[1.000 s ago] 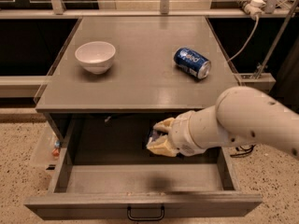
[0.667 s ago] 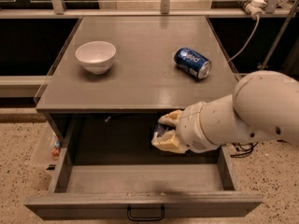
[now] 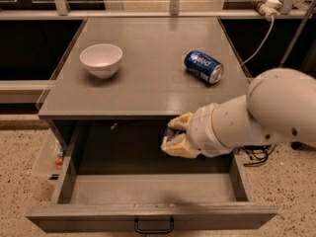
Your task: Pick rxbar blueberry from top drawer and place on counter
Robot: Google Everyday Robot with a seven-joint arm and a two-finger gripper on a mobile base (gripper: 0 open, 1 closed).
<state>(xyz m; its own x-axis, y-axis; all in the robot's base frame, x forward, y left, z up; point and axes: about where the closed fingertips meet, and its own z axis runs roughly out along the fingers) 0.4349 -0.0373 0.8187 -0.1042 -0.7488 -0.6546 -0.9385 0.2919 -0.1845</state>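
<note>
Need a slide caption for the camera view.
The gripper holds the rxbar blueberry above the open top drawer, just below the counter edge; white bowl and soda can on top.

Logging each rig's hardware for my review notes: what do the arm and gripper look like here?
The arm is a smooth white casing with rounded joints, a ribbed white wrist collar and several small dark dots on the shell. The gripper, over the open top drawer, has chunky tan fingers. No lettering shows on it.
</note>
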